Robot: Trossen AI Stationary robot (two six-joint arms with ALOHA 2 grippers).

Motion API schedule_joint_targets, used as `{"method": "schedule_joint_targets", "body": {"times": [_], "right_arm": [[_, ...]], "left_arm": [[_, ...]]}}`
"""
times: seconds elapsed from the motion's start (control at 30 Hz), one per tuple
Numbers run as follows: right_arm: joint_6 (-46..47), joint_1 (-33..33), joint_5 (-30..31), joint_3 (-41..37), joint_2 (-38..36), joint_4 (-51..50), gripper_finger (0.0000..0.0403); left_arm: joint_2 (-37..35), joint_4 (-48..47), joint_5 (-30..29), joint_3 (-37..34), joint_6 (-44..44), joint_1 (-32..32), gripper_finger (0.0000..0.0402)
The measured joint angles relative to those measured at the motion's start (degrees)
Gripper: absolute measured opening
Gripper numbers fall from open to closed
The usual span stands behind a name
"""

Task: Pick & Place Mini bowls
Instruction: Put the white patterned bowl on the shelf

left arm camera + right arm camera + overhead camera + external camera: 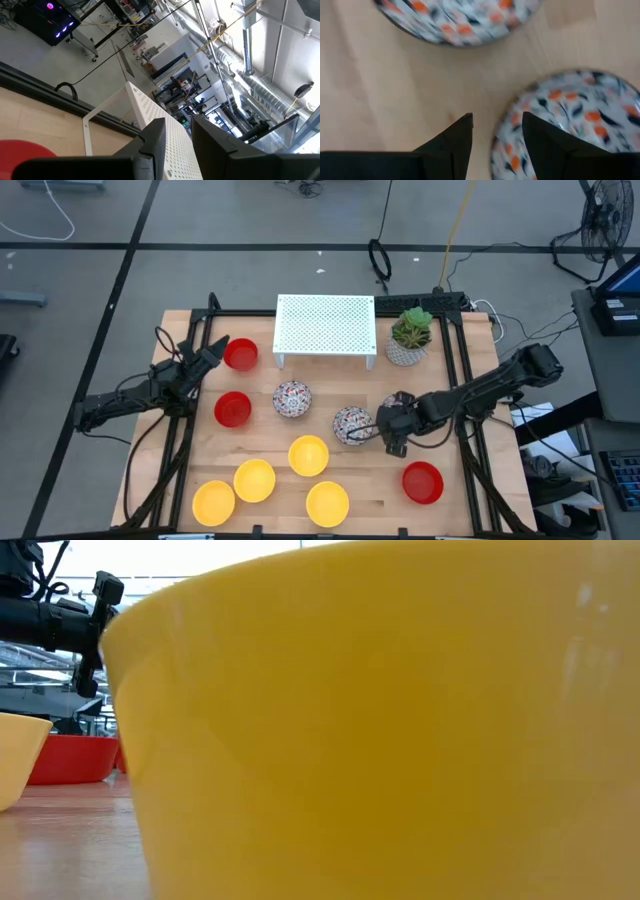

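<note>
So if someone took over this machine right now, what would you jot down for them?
Right gripper: open, fingers astride the rim of a floral bowl that sits on the table.
Left gripper: open, empty, beside a red bowl near the white rack.
Loose on the table: two more floral bowls, two more red bowls, four yellow bowls.
Rack bare; no bowl lifted yet, so grasping and placing all remain.
</note>
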Motion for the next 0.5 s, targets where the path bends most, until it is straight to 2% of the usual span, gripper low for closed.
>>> {"method": "schedule_joint_targets", "body": {"times": [0.13,0.33,0.43,0.5], "right_arm": [[1.9,0.0,1.3,0.0,1.6,-3.7,0.016],[3.0,0.0,1.4,-1.5,3.1,-3.6,0.0157],[3.9,0.0,1.5,-2.4,3.2,-3.6,0.0134],[3.9,0.0,1.5,-2.6,3.2,-3.7,0.0105]], "left_arm": [[0.0,0.0,0.0,0.0,0.0,0.0,0.0093],[0.0,0.0,0.0,0.0,0.0,0.0,0.0093],[0.0,0.0,0.0,0.0,0.0,0.0,0.0093],[0.0,0.0,0.0,0.0,0.0,0.0,0.0093]]}}
